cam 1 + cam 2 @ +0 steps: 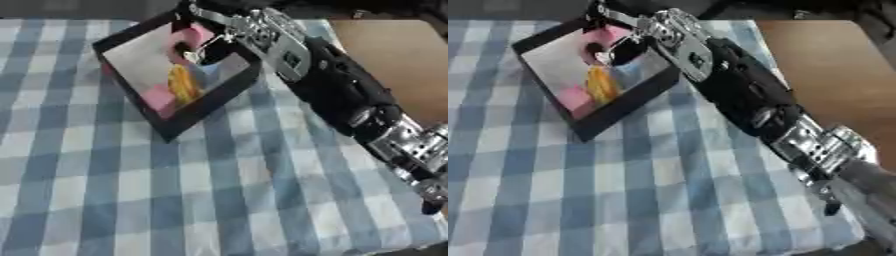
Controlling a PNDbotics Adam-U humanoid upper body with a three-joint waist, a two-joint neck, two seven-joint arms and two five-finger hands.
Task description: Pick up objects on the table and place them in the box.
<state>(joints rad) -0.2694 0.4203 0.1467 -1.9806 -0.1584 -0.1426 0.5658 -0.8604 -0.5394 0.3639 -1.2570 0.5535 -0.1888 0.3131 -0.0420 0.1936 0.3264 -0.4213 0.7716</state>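
A black-walled box with a pale floor stands tilted at the back of the checked tablecloth. Inside it lie a yellow object, a pink object in the near corner and another pink object at the far side. My right arm comes in from the lower right and stretches across the cloth. Its hand hangs over the box's far part, right next to the upper pink object. The dark fingers blend with the box's shadow. My left hand shows in neither view.
The blue and white checked cloth covers the table in front of the box. Bare brown tabletop lies to the right, beyond the cloth's edge.
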